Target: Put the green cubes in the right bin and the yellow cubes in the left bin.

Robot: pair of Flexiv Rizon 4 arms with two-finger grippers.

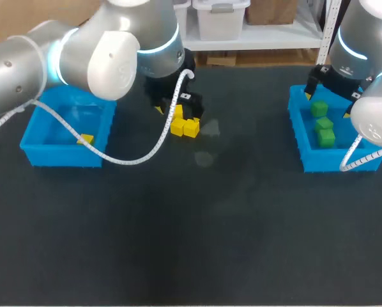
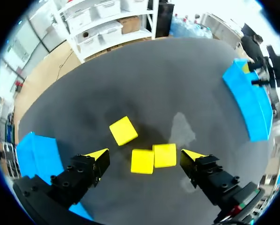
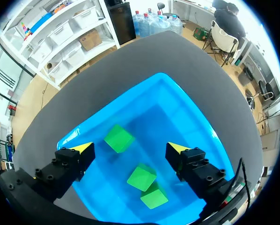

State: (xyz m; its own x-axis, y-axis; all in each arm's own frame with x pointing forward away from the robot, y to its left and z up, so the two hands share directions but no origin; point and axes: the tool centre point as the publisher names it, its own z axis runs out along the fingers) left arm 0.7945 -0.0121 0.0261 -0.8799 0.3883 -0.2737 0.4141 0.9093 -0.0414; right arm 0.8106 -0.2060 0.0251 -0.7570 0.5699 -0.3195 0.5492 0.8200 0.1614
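Observation:
Three yellow cubes (image 2: 148,159) lie on the dark table; two touch side by side between my left gripper's (image 2: 147,153) open fingers, and the third (image 2: 123,130) is just ahead of them. From the head view they show as a cluster of yellow cubes (image 1: 184,125) under my left gripper (image 1: 175,115). One yellow cube (image 1: 85,139) rests in the left bin (image 1: 34,134). Three green cubes (image 3: 141,176) sit in the right bin (image 3: 196,122), below my open right gripper (image 3: 130,149). The same green cubes (image 1: 323,125) take up only part of the right bin (image 1: 297,131) beneath my right gripper (image 1: 331,96).
The table's surface (image 1: 197,236) is a dark mat with pale smudges (image 1: 207,144) near the yellow cubes. The two blue bins stand at the far left and far right of it.

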